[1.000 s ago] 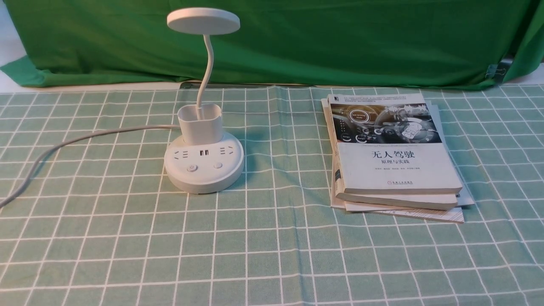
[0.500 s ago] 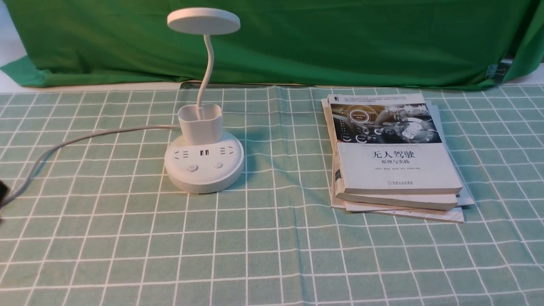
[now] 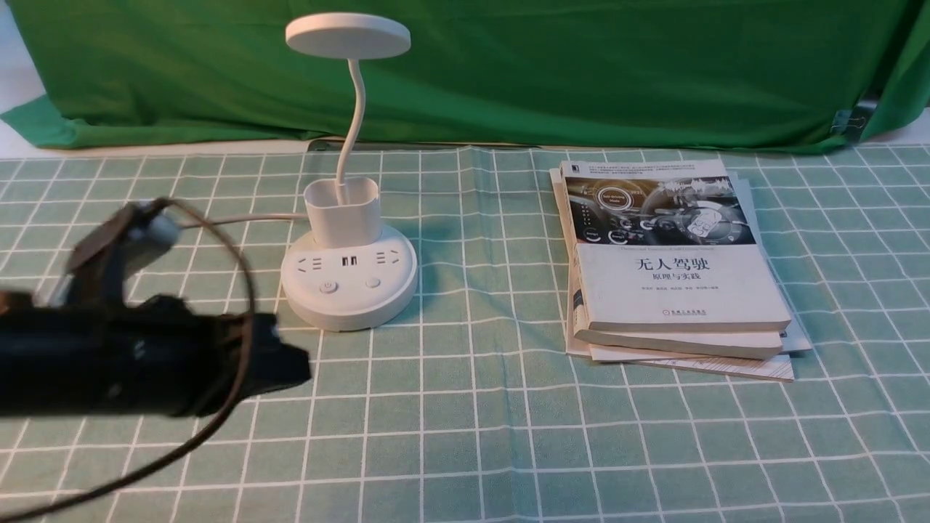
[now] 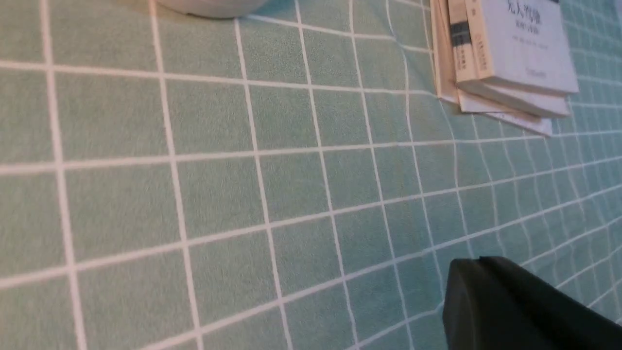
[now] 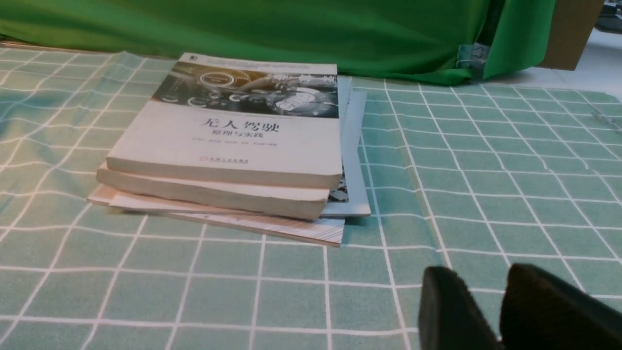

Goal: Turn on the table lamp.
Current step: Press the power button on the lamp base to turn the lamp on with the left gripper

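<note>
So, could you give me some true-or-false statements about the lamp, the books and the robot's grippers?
1. The table lamp stands to the left of the stack of books. True.
2. The lamp's round base has two buttons. True.
3. The left gripper is pressing a button. False: it is in front of the base and to its left, off both buttons.
4. The top book lies open. False: it is closed, cover up.
5. The right gripper is gripping a book. False: its fingers are clear of the stack.
6. The backdrop is green. True.
</note>
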Robot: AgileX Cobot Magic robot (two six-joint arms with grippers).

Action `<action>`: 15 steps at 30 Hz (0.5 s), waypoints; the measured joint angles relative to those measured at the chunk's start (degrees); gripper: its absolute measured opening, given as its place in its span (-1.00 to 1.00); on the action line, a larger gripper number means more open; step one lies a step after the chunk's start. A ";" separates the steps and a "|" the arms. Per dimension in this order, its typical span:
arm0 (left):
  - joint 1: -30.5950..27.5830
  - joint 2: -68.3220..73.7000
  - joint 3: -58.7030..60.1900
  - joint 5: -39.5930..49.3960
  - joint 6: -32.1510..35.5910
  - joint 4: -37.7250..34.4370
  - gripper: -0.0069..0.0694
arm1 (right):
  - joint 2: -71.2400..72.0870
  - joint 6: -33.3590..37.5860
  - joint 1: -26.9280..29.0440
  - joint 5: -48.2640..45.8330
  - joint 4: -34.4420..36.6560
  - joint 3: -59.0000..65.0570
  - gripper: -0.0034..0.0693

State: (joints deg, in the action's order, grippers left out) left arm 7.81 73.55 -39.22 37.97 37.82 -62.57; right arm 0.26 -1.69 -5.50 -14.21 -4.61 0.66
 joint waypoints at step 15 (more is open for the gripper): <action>14.45 32.40 -35.71 -7.82 -43.03 56.60 -0.81 | 0.00 -0.05 0.00 0.00 0.00 0.00 -0.25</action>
State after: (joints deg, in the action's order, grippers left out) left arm 22.26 105.95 -74.93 30.14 -5.21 -5.97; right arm 0.26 -1.74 -5.50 -14.21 -4.61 0.66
